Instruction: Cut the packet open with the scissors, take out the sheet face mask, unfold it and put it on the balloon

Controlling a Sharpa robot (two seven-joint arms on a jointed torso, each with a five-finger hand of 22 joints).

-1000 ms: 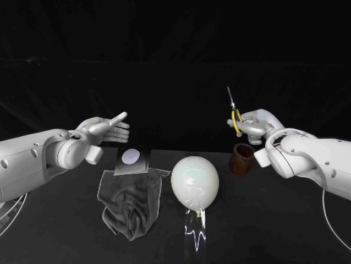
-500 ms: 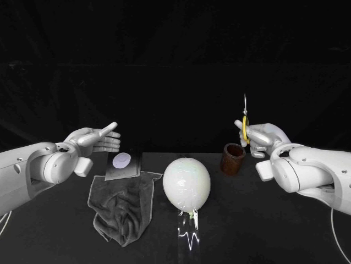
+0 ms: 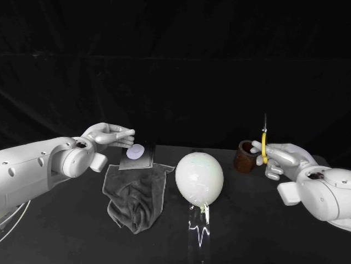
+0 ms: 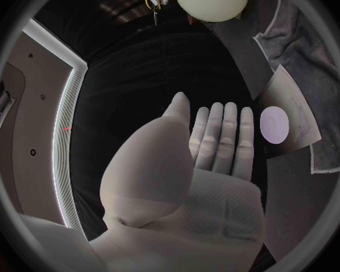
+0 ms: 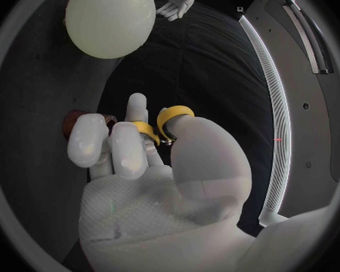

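No legible text, label, number; packet [image 3: 141, 163] print too small to read.

Head camera: high, looks down and forward over the bench [image 3: 259, 223], mid-distance, whole work area in frame.
Left wrist camera: close behind the left hand [image 4: 208, 163], facing across the bench.
Right wrist camera: close behind the right hand [image 5: 151, 169] holding the scissors [image 5: 173, 113].
All three share the balloon [image 3: 199, 177]; each wrist view catches the other hand.

A crumpled grey cloth [image 3: 134, 197] is lying on the black table [image 3: 247, 223] at seven o'clock, while a brown cup [image 3: 245, 157] is standing at four o'clock.
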